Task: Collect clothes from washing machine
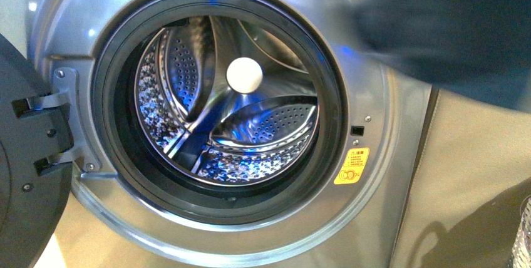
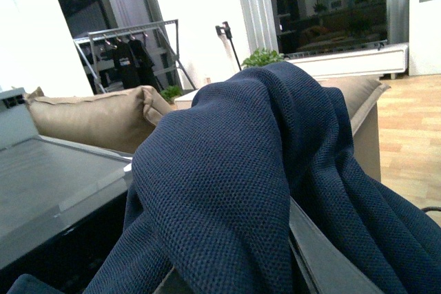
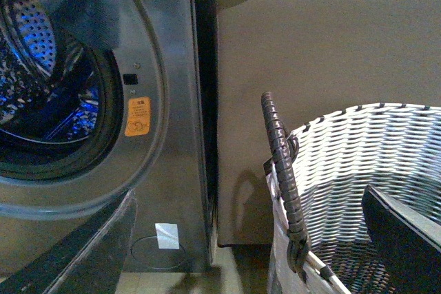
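Now, navy garment (image 2: 234,170) draped over left gripper (image 2: 318,256), grasp hidden, washing machine (image 1: 388,155) door (image 1: 25,174) open, right gripper (image 3: 406,233) near woven basket (image 3: 358,149), closure unclear.

Your left finger (image 2: 318,259) shows as a flat grey strip at the frame's edge (the rest is covered); your right finger (image 3: 406,232) is black, pale-edged.

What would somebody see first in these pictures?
The washing machine gapes open, its shiny steel drum empty, filling the front view. The navy clothes hang blurred at that view's upper right and fill the left wrist view. A woven basket stands beside the machine.
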You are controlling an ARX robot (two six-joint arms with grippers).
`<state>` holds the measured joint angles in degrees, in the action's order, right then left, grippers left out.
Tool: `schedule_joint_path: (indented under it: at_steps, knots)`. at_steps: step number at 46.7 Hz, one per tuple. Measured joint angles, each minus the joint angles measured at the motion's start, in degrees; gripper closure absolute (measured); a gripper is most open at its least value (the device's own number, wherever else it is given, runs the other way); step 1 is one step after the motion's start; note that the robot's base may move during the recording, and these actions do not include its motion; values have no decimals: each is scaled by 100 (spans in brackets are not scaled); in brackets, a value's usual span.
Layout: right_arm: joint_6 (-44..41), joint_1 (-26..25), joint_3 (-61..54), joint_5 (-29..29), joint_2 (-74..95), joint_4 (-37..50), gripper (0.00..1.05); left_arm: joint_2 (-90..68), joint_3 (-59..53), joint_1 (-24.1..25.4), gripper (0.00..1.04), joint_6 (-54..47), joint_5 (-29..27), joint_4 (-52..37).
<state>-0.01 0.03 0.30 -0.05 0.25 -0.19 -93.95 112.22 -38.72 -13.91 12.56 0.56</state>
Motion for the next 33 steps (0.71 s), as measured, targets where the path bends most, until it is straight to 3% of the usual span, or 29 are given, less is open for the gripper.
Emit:
schedule_joint_path:
  at_steps: [23,29,33]
  knots:
    - [50,-24,-9,-105,9,39,7,-280,267,-61,94,-48,-98,118]
    - [1182,-1021,-20,-2723,605,2214,7,-278,273,-61,94,-46,-98,118]
    - [1711,-1298,-2,-3576,968,3185,7,-280,273,-61,94,-46,-92,118]
